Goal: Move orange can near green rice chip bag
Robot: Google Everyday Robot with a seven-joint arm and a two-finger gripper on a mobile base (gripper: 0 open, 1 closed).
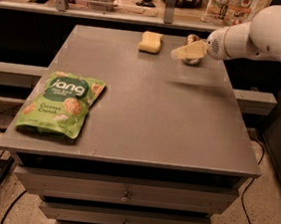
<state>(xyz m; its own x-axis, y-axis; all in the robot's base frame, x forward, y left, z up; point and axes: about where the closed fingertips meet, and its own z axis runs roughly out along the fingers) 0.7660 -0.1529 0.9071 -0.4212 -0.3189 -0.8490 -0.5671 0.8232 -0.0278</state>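
Observation:
The orange can (192, 39) lies at the far right of the grey table (145, 109), mostly hidden behind my gripper. My gripper (182, 53), cream-coloured on a white arm, reaches in from the right and sits over the can, its tip pointing left toward the sponge. The green rice chip bag (61, 103) lies flat at the near left corner of the table, far from the can.
A pale yellow sponge block (151, 41) lies at the far edge, just left of the gripper. A shelf with packages (226, 8) runs behind the table. Drawers (121, 197) are below the tabletop. Cables lie on the floor at both sides.

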